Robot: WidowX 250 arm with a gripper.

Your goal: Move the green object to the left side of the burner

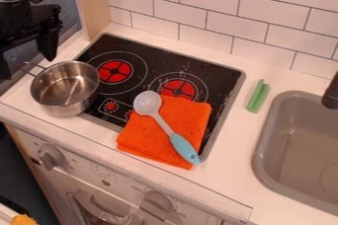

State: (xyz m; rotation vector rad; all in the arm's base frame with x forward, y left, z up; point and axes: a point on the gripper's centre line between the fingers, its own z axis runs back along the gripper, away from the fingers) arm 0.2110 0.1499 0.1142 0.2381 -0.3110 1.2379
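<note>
And here we are, with the black two-finger gripper (28, 67) at the upper left by the shiny steel pot (64, 88), its fingers apart and nothing between them. The prize, a slim pale-green ridged object (258, 95), lies on the white countertop (231, 140), between the black glass stovetop (221, 73) and the grey sink (261, 145). So the step in hand, I'd say, is getting over there for the pick-up! Best line: cross high, then turn the wrist so the fingers straddle the narrow width, because a pinch along the length could skid it sinkward. Come straight down near its middle, close gently; it looks light and fairly stiff. Then lift well before travelling, as the folded orange towel (191, 120) and the white-and-teal spoon (163, 124) are in the way (that spoon would love a nudge). The tricky landing? The pot crowds the stovetop's front left corner, so the back left edge, beside the red-centred burner (115, 71), seems the safer spot. Lower it flat, release softly.
</note>
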